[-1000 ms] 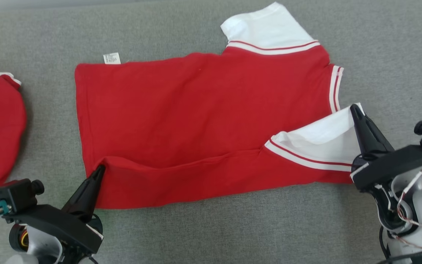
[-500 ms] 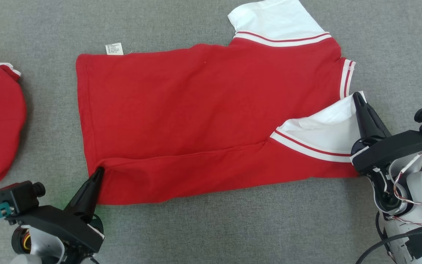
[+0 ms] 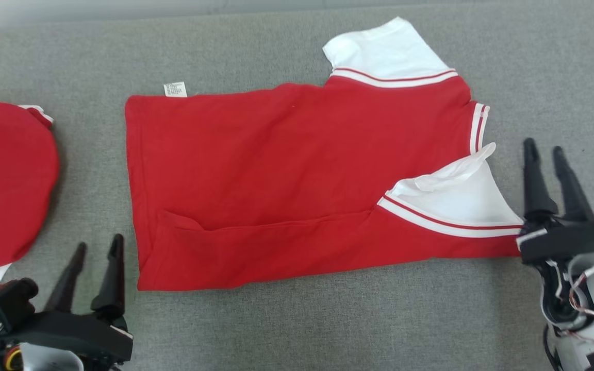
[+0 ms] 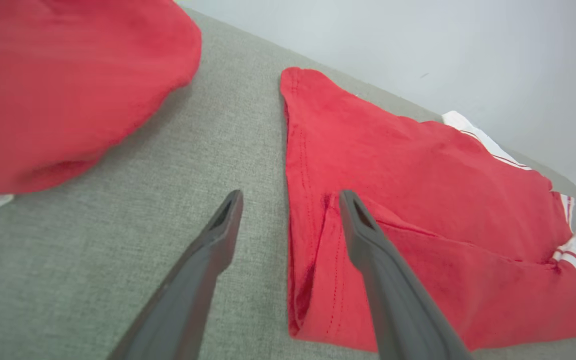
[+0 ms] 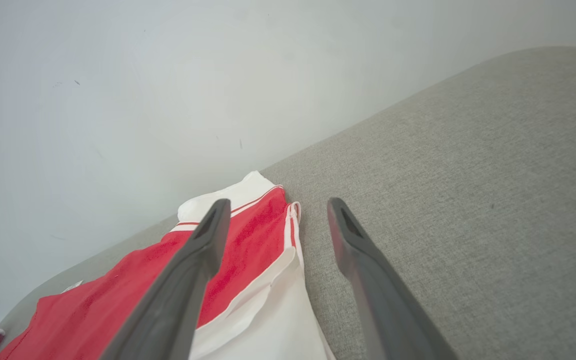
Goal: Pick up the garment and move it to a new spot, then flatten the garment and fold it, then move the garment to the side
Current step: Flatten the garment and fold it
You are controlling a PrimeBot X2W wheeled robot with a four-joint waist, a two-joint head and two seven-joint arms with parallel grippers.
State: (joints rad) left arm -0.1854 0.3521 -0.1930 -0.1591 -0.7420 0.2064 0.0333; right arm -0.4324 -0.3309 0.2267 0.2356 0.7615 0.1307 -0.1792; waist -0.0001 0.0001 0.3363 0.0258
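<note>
Splayed gripper (image 4: 290, 196) — beside garment (image 4: 418, 165) edge

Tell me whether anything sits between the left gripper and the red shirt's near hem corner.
Nothing visible does. The open left gripper stands just beside the red shirt, bare grey upholstery between them; the other red garment lies farther left.

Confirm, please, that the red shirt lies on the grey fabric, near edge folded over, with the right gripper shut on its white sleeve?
Not quite: the head view shows the right gripper open beside the white sleeve, holding nothing. The rest stands.
</note>
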